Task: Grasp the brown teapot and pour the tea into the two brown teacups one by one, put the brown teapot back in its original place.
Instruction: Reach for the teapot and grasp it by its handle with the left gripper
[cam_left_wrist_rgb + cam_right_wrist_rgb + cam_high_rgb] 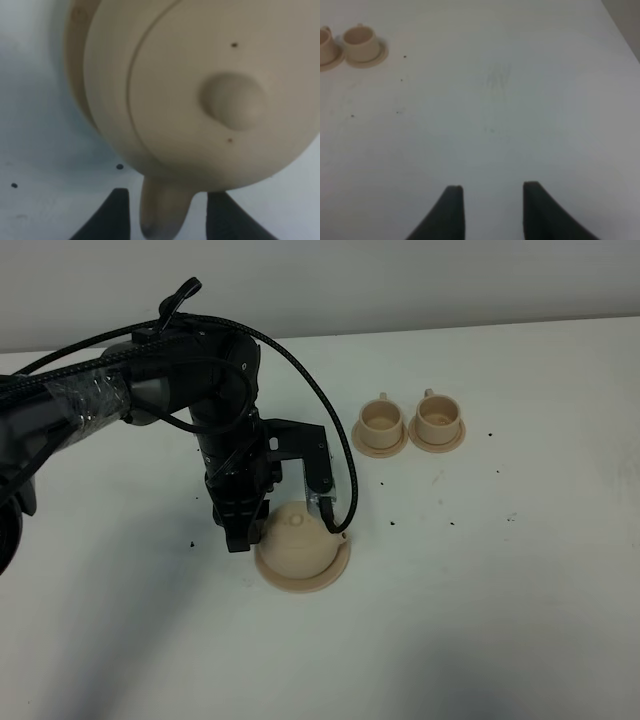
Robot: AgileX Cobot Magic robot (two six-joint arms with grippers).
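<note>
The brown teapot (pixel 298 533) sits on its flat round saucer (pixel 303 584), the original place, near the middle front of the table. My left gripper (pixel 283 523) is low over it, open. In the left wrist view the teapot (pixel 200 90) fills the frame and its handle (pixel 161 215) lies between my two fingers (pixel 114 217) with a gap on each side. The two brown teacups (pixel 381 418) (pixel 437 412) stand on small saucers further back and to the right. My right gripper (pixel 492 210) is open and empty over bare table, with the cups (pixel 361 37) far from it.
Small dark specks (pixel 393 523) are scattered over the white table (pixel 520 570). My left arm and its black cable (pixel 345 455) hang over the teapot's left and back. The right arm does not show in the exterior view.
</note>
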